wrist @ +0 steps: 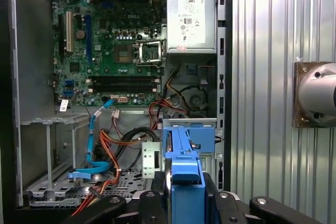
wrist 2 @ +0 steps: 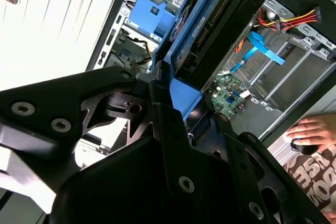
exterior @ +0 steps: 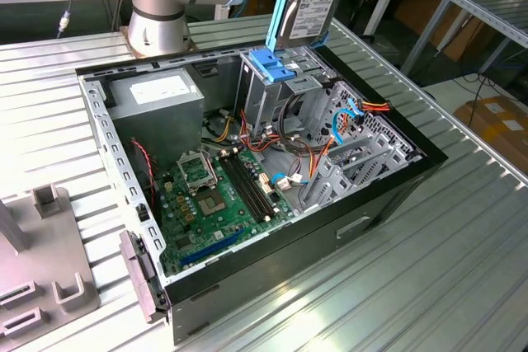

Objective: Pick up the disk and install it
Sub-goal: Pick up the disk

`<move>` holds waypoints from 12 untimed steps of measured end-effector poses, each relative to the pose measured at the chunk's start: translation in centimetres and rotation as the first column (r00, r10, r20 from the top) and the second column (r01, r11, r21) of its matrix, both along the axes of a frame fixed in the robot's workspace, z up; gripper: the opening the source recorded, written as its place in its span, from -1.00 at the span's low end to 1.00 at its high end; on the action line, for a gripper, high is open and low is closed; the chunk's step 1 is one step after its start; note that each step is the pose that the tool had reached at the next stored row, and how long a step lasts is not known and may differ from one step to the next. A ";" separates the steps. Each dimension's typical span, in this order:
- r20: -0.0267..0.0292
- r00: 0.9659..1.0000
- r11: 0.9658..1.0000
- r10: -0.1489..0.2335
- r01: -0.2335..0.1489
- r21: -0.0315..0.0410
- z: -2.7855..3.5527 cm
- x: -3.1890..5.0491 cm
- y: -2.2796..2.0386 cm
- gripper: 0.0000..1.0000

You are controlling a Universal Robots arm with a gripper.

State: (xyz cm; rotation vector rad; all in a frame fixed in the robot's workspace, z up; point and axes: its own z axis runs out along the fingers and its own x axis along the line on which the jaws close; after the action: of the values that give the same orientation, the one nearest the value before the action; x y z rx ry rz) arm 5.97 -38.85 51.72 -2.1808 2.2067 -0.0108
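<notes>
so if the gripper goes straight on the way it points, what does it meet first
Probably the blue latch on the cage: the disk in the gripper hangs right above it, depth unclear.

Upright disk (exterior: 313, 4) above drive cage (exterior: 252, 96)

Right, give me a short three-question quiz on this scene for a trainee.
1. Multiple choice: the end effector is shut on: A) the flat grey metal disk in its light-blue plastic carrier; B) an orange cable; C) the green motherboard.
2. True or false: in the exterior view, the disk already sits inside the open black computer case.
3. Short answer: in the second wrist view, what lies just outside the case?
Key: 1 A. 2 False: it is held up in the air above the case. 3 A person's hand.
</notes>
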 end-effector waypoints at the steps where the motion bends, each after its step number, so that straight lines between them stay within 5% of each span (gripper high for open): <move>1: 0.000 1.000 1.000 0.000 0.000 0.000 0.00 0.00 -0.18 -0.26; 6: 0.000 1.000 1.000 0.000 0.000 0.000 0.00 0.01 -2.48 -0.26; 8: 0.000 1.000 1.000 0.000 0.000 0.000 0.01 0.01 -2.85 -0.26; 12: 0.000 1.000 1.000 0.000 0.000 0.000 0.00 0.01 -4.34 -0.26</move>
State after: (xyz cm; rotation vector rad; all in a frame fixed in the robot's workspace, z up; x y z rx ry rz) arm 5.98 -43.20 51.72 -2.1808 2.2067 -0.0106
